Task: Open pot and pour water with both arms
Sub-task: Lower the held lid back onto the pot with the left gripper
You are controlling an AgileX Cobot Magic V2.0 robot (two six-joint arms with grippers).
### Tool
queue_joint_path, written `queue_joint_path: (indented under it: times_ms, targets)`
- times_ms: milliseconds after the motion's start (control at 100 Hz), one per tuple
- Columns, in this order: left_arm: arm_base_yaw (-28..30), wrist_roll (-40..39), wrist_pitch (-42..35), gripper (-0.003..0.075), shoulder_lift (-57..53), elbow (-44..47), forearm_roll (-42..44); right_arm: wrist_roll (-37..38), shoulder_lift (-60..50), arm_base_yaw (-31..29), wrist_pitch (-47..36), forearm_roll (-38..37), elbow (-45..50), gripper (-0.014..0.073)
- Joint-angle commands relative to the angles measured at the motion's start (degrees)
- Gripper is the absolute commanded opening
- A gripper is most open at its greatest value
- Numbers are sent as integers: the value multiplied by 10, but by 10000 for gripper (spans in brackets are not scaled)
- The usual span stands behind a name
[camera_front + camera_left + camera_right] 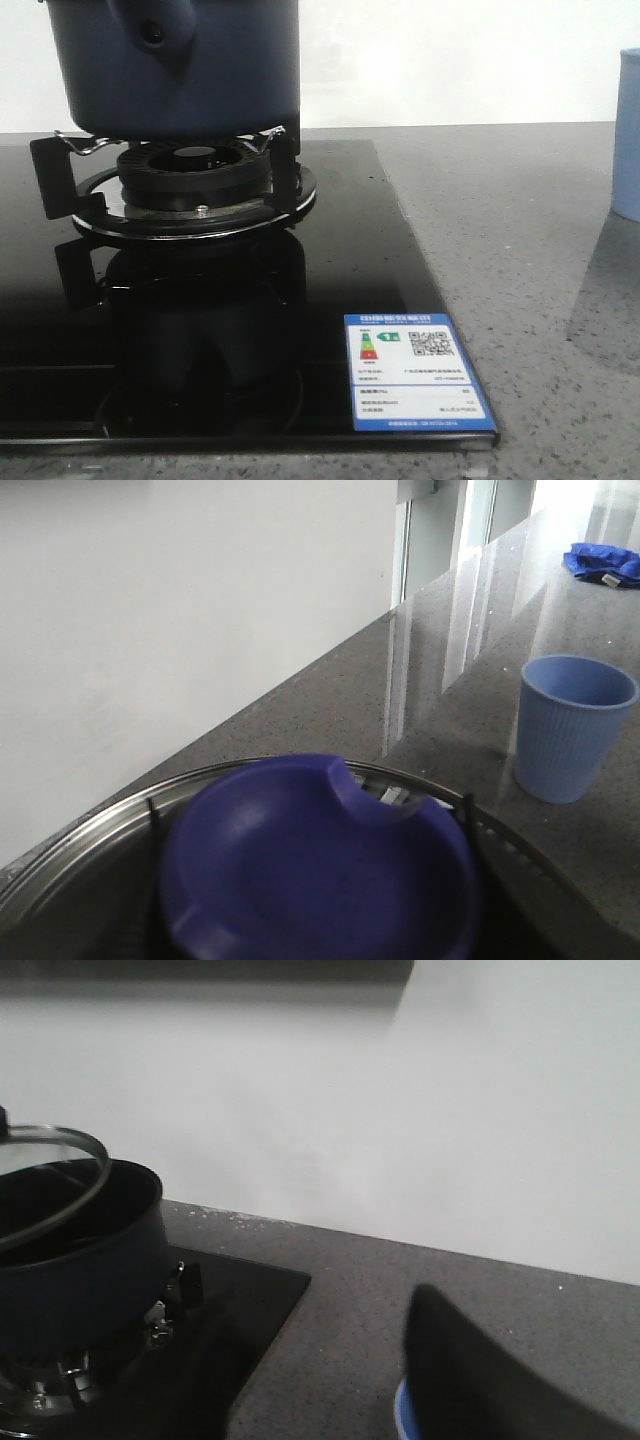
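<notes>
The dark navy pot (180,65) stands on the gas burner (195,185) at the back left, its side stub with the round hole facing me. In the right wrist view the pot (80,1260) has its glass lid (50,1175) tilted up off the rim. In the left wrist view my left gripper (310,880) is closed around the lid's blue knob (320,865), with the lid's steel rim (90,825) around it; only thin black finger edges show. My right gripper (320,1310) is open and empty over the counter, to the right of the pot.
A pale blue ribbed cup (572,728) stands on the grey counter to the right of the stove (628,135); its rim peeks beside my right finger (400,1410). The black glass hob (300,330) carries a label. A blue cloth (600,562) lies far off.
</notes>
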Motion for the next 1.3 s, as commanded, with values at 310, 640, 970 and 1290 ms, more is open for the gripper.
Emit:
queue_joint_path:
  times_ms: [310,640,970,1290]
  targets:
    - [-3,68,7,253,16,-23,-105,-4,-51,-2,72,16,-20,-70]
    - [-3,69,9,253,48,-23,-136,-4,-51,-2,82,38,-20,-70]
    - [-3,73,3,253,48,-23,-154,-4,-51,-2,96,41,-20,-66]
    - [-11,78,11,253,48,-23,-154,-4,-51,-2,94,41,-20,-66]
